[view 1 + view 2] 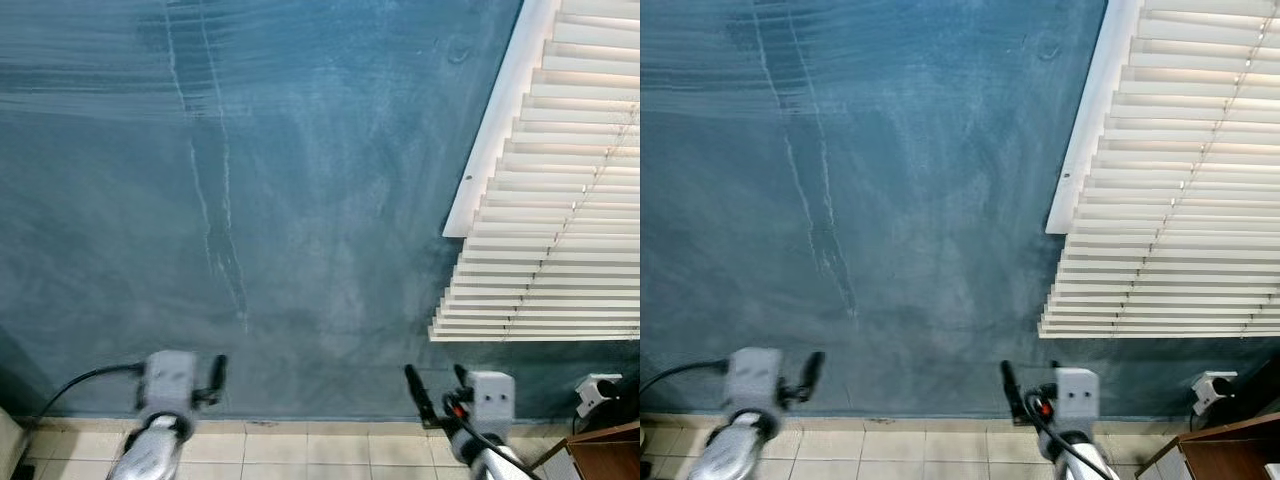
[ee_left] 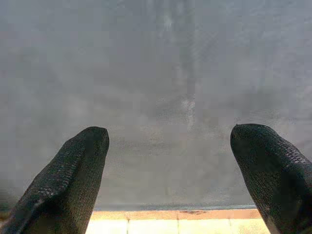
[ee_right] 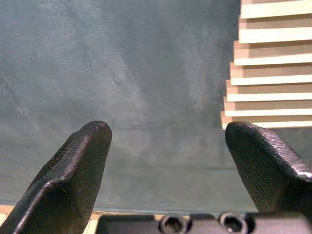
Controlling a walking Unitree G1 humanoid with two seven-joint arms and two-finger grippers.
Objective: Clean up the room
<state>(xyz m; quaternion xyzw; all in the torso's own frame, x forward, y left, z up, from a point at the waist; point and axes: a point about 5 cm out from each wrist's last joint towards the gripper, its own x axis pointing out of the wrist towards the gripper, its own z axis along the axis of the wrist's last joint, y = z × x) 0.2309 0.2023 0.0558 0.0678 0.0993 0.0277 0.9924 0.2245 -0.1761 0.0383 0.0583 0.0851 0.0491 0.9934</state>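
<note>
I face a blue-green painted wall (image 1: 300, 200) at close range, and no loose item to tidy is in sight. My left gripper (image 2: 169, 132) is held up low in front of the wall, open, with nothing between its black fingers (image 2: 73, 175). My right gripper (image 3: 168, 127) is also raised toward the wall at about the same height, open and holding nothing. In the left eye view the left gripper (image 1: 215, 378) sits at the lower left and the right gripper (image 1: 437, 385) at the lower right.
White slatted blinds (image 1: 560, 190) hang at the right. A strip of beige tiled floor (image 1: 300, 450) runs along the wall's foot. A white plug or socket (image 1: 597, 388) and the corner of a brown wooden cabinet (image 1: 605, 450) stand at the lower right.
</note>
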